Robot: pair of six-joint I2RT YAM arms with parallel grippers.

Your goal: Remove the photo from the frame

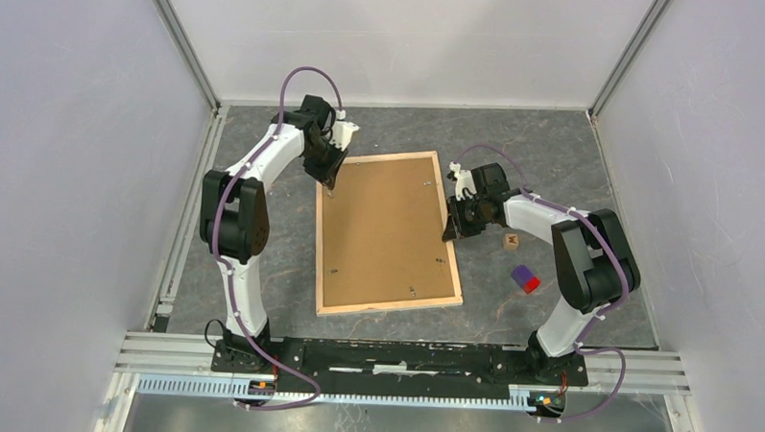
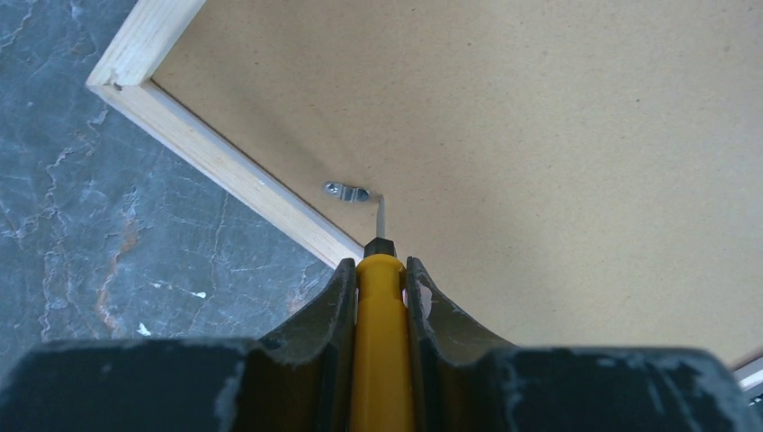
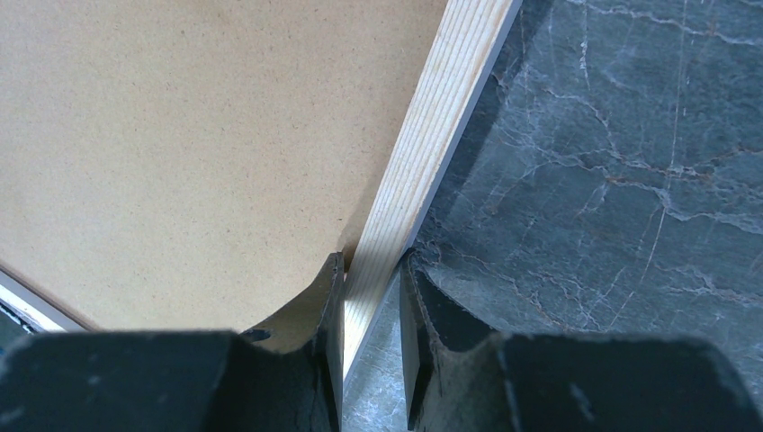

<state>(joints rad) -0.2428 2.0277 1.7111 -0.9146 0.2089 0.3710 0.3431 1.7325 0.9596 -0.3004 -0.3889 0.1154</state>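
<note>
frame [image 1: 388, 306] flat across mid desk [image 1: 535, 144], left end effector [image 1: 330, 181] with yellow-handled tool [image 2: 381, 360] crowding its far-left corner, right end effector [image 1: 452, 223] clamped on its right rail, wooden cube [image 1: 511, 243] and blue-red block [image 1: 524, 279] just beyond, bare desk along far side, walls [image 1: 73, 167] on three sides

I saw the frame [image 3: 432, 135] was pale wood with fine lines. Its brown board [image 2: 540, 135] looked matt and speckled. The small clip [image 2: 346, 191] was shiny metal, the yellow handle [image 2: 381, 360] smooth plastic.
</note>
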